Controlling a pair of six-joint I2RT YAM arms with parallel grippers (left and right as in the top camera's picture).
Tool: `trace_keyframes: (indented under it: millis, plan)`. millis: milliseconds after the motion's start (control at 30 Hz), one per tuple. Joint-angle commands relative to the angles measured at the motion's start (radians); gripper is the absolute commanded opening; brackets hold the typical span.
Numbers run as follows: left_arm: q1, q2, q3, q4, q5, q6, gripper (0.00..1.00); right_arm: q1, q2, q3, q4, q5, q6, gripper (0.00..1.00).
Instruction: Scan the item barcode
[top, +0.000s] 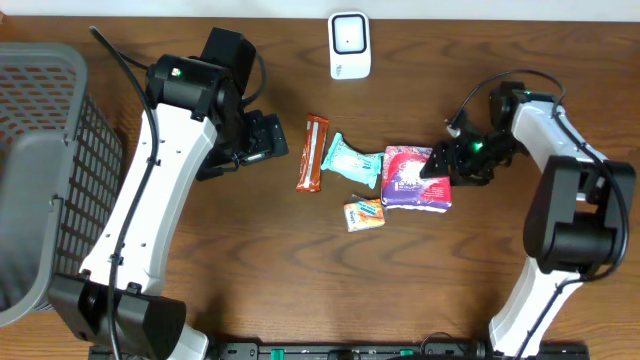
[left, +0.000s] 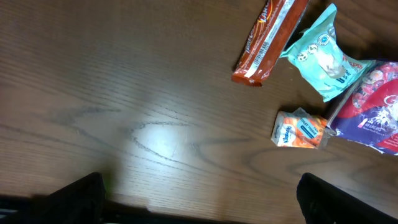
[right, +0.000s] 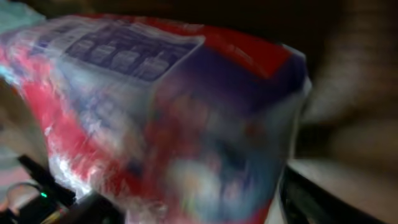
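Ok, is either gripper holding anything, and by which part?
The left gripper is open and empty. The right gripper sits around the right edge of the red and purple packet; whether it actually grips it cannot be told.

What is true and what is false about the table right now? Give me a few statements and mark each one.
1. The right hand is at the red and purple packet. True.
2. The left hand holds the orange bar. False: it is open and empty, and it is apart from the bar.
3. The white scanner stands apart from all the packets. True.
4. The teal packet lies in the grey basket. False: it lies on the table, between the orange bar and the red and purple packet.
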Motion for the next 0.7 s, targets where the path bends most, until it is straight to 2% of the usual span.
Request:
trace_keyframes:
  millis: [0, 33, 100, 267, 333, 433, 500, 667]
  plan:
    - [0.003, 0.005, 0.003, -0.006, -0.006, 0.002, 0.98, 0.008, 0.057, 0.014, 0.01, -0.071, -0.045, 0.45]
    - [0.003, 0.005, 0.003, -0.006, -0.006, 0.002, 0.98, 0.009, 0.063, 0.014, 0.014, -0.071, -0.045, 0.29]
    - [0.003, 0.005, 0.003, -0.006, -0.006, 0.002, 0.98, 0.008, 0.063, 0.017, 0.02, -0.071, -0.044, 0.01]
    - [0.003, 0.005, 0.003, -0.006, -0.006, 0.002, 0.98, 0.005, 0.017, 0.098, -0.017, -0.045, 0.019, 0.01]
    - [0.003, 0.005, 0.003, -0.006, -0.006, 0.002, 0.98, 0.013, -0.02, 0.161, -0.043, 0.041, 0.099, 0.01]
    - [0.003, 0.005, 0.003, -0.006, -0.006, 0.002, 0.98, 0.048, -0.08, 0.264, -0.084, 0.297, 0.229, 0.01]
    - [0.003, 0.005, 0.003, -0.006, -0.006, 0.002, 0.98, 0.097, -0.122, 0.326, -0.107, 0.563, 0.336, 0.01]
    - [0.003, 0.005, 0.003, -0.006, -0.006, 0.002, 0.98, 0.246, -0.175, 0.352, -0.15, 1.126, 0.524, 0.01]
